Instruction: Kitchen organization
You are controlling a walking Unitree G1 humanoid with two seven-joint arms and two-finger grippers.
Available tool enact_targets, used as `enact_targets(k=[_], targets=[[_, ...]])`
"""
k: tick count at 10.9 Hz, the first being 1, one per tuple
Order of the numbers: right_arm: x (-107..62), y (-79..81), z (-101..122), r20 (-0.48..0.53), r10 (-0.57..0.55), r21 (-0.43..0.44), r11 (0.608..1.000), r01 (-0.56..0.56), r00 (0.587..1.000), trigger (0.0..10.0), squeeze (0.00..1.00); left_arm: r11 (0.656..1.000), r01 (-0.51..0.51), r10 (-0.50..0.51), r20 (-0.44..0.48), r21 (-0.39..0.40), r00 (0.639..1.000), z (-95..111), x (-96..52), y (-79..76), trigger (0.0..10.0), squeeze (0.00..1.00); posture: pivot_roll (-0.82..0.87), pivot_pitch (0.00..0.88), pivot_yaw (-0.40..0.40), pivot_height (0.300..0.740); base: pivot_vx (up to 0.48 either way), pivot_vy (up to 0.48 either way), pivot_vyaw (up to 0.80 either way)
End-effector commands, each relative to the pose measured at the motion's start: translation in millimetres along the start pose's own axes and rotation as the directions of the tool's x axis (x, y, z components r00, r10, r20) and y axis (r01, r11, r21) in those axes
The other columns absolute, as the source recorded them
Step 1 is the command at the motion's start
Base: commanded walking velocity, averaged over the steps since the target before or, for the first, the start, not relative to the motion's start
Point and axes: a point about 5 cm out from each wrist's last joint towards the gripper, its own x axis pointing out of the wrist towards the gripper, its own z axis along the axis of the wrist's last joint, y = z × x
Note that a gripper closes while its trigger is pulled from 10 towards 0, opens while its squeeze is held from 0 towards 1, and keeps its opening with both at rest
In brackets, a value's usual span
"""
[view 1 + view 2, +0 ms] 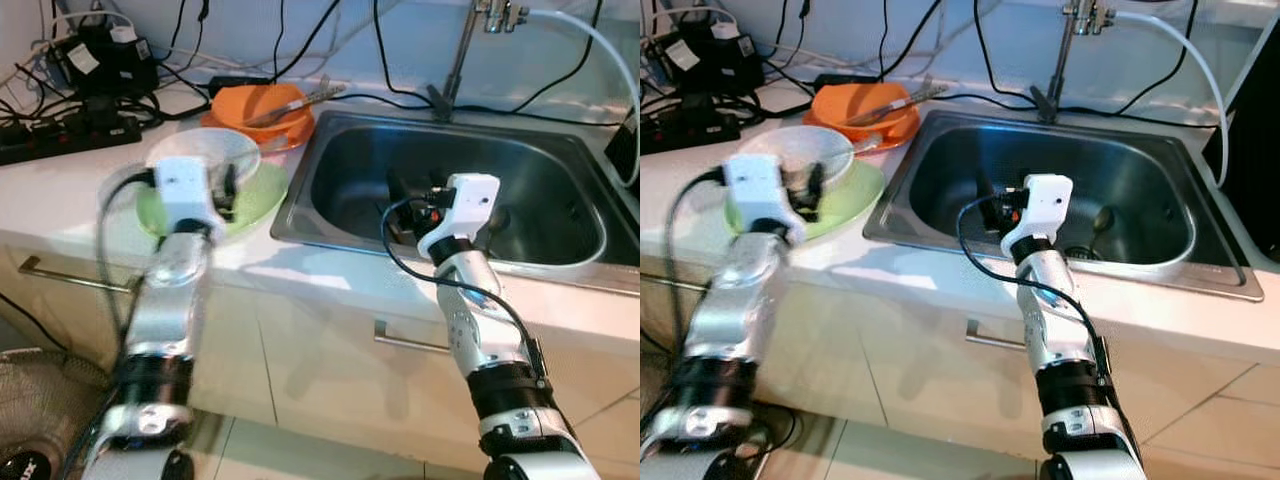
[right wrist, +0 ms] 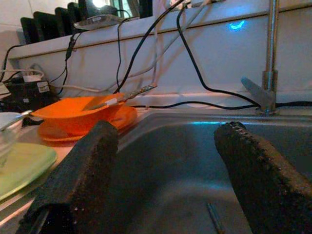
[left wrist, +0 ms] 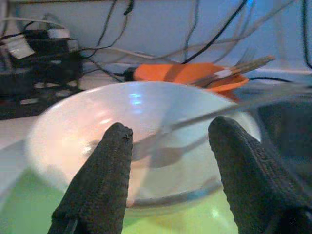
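Counting: one white bowl [image 1: 205, 158] on one green plate [image 1: 262, 198], one orange bowl [image 1: 262, 108]; both grippers' jaws open.

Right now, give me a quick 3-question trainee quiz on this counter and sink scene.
1. True or false: the white bowl sits on the green plate.
2. The right gripper hangs over: A) the sink B) the orange bowl C) the power strip.
3. How do the left gripper's jaws stand?

Key
1. True.
2. A.
3. Open, apart before the white bowl, holding nothing.
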Motion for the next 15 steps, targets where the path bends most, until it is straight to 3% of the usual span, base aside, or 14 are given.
enact_targets(k=[1,3,5,6,7,9,10,13,14,15], targets=[[3.0,-0.1,2,0.005,0.0,0.003,1.0,0.0,1.0,10.0,0.0,1.0,-0.03,0.03,-0.015,0.003,0.999,-1,-2.3,7.4,10.0,0.0,0.17,0.014,-0.003,0.74,0.0,0.0,0.0],[3.5,0.5,1,0.004,0.001,0.001,1.0,-0.001,1.0,10.0,0.0,0.998,-0.062,0.062,-0.002,0.026,0.998,6,-3.9,19.0,10.0,0.0,0.18,0.014,-0.005,0.74,0.0,0.0,0.0],[4.1,-1.3,2,0.006,-0.005,0.001,1.0,0.005,1.0,10.0,0.0,0.998,-0.026,0.022,0.072,0.05,0.997,28,-1.0,11.7,10.0,0.0,0.18,0.016,-0.007,0.74,0.0,0.0,0.0],[5.0,-3.3,3,0.009,-0.015,0.001,1.0,0.015,1.0,10.0,0.0,0.989,0.061,-0.079,0.141,0.131,0.987,46,-1.0,-3.1,10.0,0.0,0.18,0.02,-0.006,0.74,0.0,0.0,0.0],[4.9,-3.8,2,0.008,-0.019,0.003,1.0,0.019,1.0,10.0,0.0,0.955,0.138,-0.186,0.171,0.263,0.968,53,-3.7,-14.7,10.0,0.0,0.18,0.023,-0.007,0.74,0.0,0.0,0.0],[3.9,-3.0,-1,0.001,-0.026,0.013,1.0,0.026,1.0,10.0,0.0,0.866,0.209,-0.309,0.158,0.454,0.938,52,-4.9,-26.0,10.0,0.0,0.19,0.024,-0.002,0.74,0.0,0.0,0.0],[3.8,-2.1,-1,0.004,-0.033,0.019,0.999,0.033,0.999,10.0,0.0,0.755,0.236,-0.366,0.095,0.611,0.926,44,-0.3,-29.9,10.0,0.0,0.18,0.026,0.01,0.74,0.0,0.0,0.0],[0.0,-6.6,-2,0.007,-0.059,0.017,0.998,0.059,0.998,10.0,0.0,0.529,0.3,-0.446,-0.041,0.794,0.894,30,10.2,-36.1,10.0,0.0,0.17,0.038,0.028,0.74,0.0,0.0,0.0],[-1.6,-6.3,-2,0.009,-0.065,0.017,0.998,0.065,0.998,10.0,0.0,0.489,0.311,-0.464,-0.058,0.815,0.884,28,16.6,-40.9,10.0,0.0,0.16,0.043,0.033,0.74,0.0,0.0,0.0],[-2.2,-6.2,-2,0.01,-0.067,0.018,0.998,0.067,0.998,10.0,0.0,0.478,0.323,-0.478,-0.066,0.817,0.876,28,18.2,-44.3,10.0,0.0,0.16,0.048,0.04,0.74,0.0,0.0,0.0]])
